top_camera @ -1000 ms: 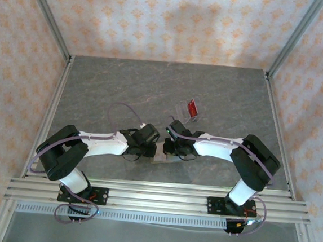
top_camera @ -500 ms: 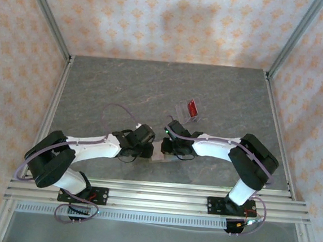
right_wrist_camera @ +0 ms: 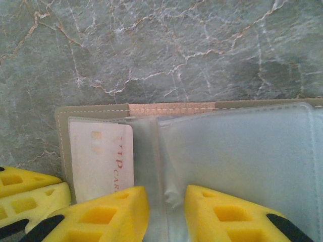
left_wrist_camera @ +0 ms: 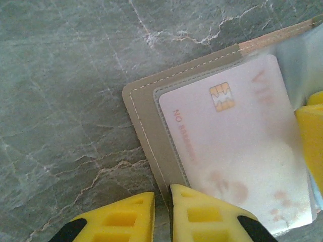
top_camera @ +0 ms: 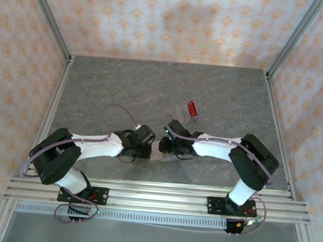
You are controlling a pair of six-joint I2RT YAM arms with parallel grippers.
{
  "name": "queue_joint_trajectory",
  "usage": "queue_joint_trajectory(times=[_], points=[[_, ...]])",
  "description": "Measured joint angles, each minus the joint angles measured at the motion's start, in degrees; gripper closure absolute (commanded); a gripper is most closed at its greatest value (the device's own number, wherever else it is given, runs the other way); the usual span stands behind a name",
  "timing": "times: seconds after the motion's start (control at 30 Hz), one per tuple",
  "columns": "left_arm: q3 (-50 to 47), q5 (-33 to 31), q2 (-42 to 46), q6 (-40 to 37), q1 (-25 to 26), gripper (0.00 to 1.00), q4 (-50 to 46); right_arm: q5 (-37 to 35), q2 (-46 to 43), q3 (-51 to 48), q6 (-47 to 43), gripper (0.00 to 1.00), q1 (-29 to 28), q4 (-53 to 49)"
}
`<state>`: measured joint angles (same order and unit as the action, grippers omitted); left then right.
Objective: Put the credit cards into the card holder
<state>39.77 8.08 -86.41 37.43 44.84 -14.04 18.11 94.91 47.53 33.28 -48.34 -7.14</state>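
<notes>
Open card holder (left_wrist_camera: 144,126) lies flat on marbled grey table (left_wrist_camera: 60,75), between the two arms. One credit card (left_wrist_camera: 237,151) is seated under its cloudy sleeve (right_wrist_camera: 237,151).

Fingers of left gripper (left_wrist_camera: 161,194) are all but closed, pinching the holder's olive edge. Fingers of right gripper (right_wrist_camera: 166,194) are a narrow gap apart, astride a puckered sleeve fold; unclear whether they bite.

A red card (top_camera: 192,108) stands in clear rack (top_camera: 181,107), well apart.

Risks: a right-side pull could crease or tear the sleeve. It could drag the holder out of the thin left pinch. Tilting could slide the seated card out.

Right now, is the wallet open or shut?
Open. The wallet lies spread flat on the table, grey inner sleeves up, a card showing through one.
</notes>
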Motion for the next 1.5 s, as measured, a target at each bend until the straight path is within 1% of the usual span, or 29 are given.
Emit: queue_joint_trajectory(times=[0.3, 0.43, 0.57, 0.67, 0.83, 0.9, 1.07, 1.1, 1.2, 1.3, 1.37, 1.47, 1.5], points=[[-0.2, 0.0, -0.2, 0.0, 0.0, 0.86, 0.6, -4.2, -1.7, 3.7, -3.8, 0.68, -0.3, -9.3], [-0.5, 0.0, -0.2, 0.0, 0.0, 0.86, 1.1, -6.7, -1.7, 6.8, -6.0, 0.66, 0.0, -13.3], [-0.5, 0.0, -0.2, 0.0, 0.0, 0.86, 1.1, -8.8, -0.7, 9.1, -7.7, 0.62, 0.3, -15.2], [-0.5, 0.0, -0.2, 0.0, 0.0, 0.86, 1.1, -10.2, 1.3, 10.5, -8.8, 0.62, 0.3, -16.0], [-0.5, 0.0, -0.2, 0.0, 0.0, 0.86, 1.4, -11.8, 3.8, 11.0, -10.0, 0.61, 0.3, -17.1], [-0.6, 0.0, -0.3, 0.0, 0.0, 0.86, 1.4, -12.4, 4.8, 11.0, -10.3, 0.60, 0.3, -17.1], [-0.6, 0.0, -0.3, 0.0, 0.0, 0.86, 1.5, -12.8, 5.0, 11.1, -10.1, 0.58, 0.2, -16.6], [-0.6, 0.0, -0.3, 0.0, 0.0, 0.86, 1.5, -12.9, 5.0, 10.8, -9.9, 0.59, 0.1, -16.3], [-0.6, 0.0, -0.4, 0.0, 0.0, 0.86, 1.6, -13.6, 5.0, 10.0, -9.0, 0.66, -0.3, -15.0], [-0.6, 0.0, -0.7, 0.0, 0.0, 0.86, 1.7, -13.9, 4.6, 8.8, -7.9, 0.83, -0.4, -12.7], [-0.6, 0.1, -0.7, 0.0, 0.0, 0.86, 1.7, -13.3, 4.3, 8.0, -7.4, 0.92, -0.5, -10.8], [-0.6, 0.1, -0.8, 0.0, 0.0, 0.86, 1.7, -12.9, 3.9, 7.5, -7.0, 1.00, -0.8, -9.5], [-0.6, 0.1, -0.9, 0.0, 0.0, 0.86, 1.7, -12.9, 3.8, 7.4, -7.1, 1.00, -0.8, -9.5]])
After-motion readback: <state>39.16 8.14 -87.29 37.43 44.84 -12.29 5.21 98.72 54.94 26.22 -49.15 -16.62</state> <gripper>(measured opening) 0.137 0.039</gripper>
